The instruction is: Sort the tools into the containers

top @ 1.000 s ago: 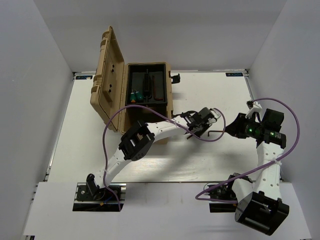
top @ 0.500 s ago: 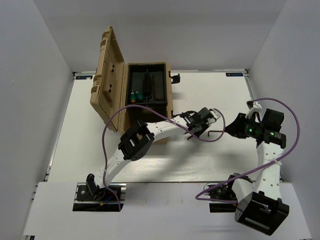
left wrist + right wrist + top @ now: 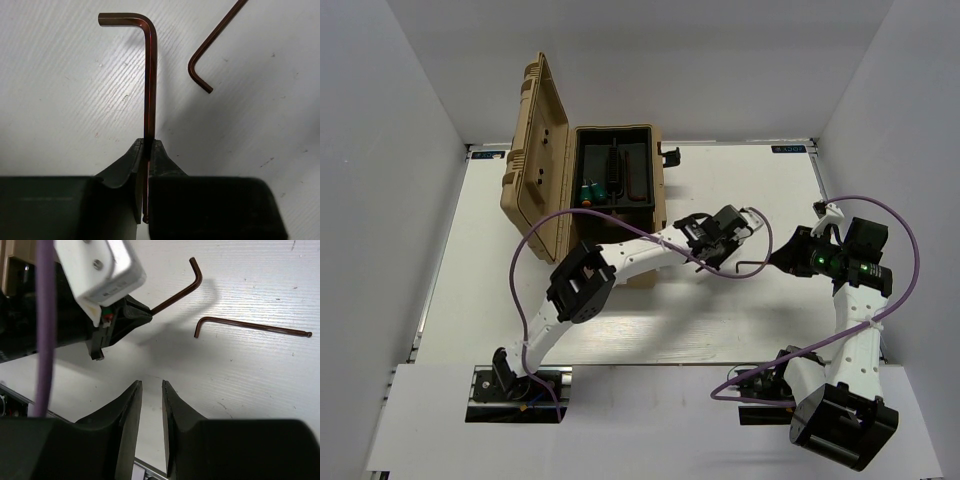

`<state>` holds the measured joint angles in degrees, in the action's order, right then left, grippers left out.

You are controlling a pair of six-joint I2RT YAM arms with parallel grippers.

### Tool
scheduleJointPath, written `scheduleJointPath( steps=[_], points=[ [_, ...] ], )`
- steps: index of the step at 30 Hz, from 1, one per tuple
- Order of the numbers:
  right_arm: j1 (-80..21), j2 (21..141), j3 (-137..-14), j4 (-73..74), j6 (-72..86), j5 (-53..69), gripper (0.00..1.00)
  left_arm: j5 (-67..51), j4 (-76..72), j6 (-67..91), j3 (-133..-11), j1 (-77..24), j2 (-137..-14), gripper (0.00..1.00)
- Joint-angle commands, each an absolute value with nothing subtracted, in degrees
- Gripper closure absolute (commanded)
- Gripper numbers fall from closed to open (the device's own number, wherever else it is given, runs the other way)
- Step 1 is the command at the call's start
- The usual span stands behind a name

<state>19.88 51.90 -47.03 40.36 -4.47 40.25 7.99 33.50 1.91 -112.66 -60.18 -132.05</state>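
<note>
Where the left pincer (image 3: 146, 152) nips the thin reddish-brown L-shaped hex key (image 3: 151, 75) near its long shank's end, this light, stiff, slick steel probably pivots easily; the right pincer (image 3: 151, 390), at four o'clock, stands narrowly parted and empty.

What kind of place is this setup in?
Probably a robotics lab test cell: a white table boxed in by plain white walls, a left arm and a right arm mounted at its near edge, and an open tan tool case.

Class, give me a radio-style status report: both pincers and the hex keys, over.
Left pincer shut on first hex key. Right pincer open, empty. Second hex key loose on table. Toolbox lid open.
</note>
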Motion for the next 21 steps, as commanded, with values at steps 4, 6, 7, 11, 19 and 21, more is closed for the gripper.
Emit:
scheduleJointPath(
  steps=[4,6,7,11,19,21],
  points=[
    [20.13,51.42,-47.11,39.64,-4.48,40.43,0.71,7.56,33.31,1.41,-115.83,-60.38,-125.69,1.0],
    [20.13,51.5,-47.11,39.46,-4.39,40.43,0.71,8.17,33.31,1.41,-116.62,-60.38,-125.16,1.0],
    [20.13,51.42,-47.2,39.55,-4.39,40.43,0.71,8.17,33.31,1.41,-117.15,-60.38,-124.46,1.0],
    [20.21,51.5,-47.2,39.64,-4.39,40.34,0.71,9.84,33.93,0.36,-120.76,-60.38,-121.65,1.0],
    [20.13,51.33,-47.02,39.55,-4.4,40.61,0.71,16.78,30.51,-0.79,-118.58,-58.97,-114.44,1.0],
    [20.13,51.42,-47.02,39.64,-4.48,40.78,0.71,20.12,28.4,-0.79,-116.73,-57.75,-111.89,1.0]
  ],
)
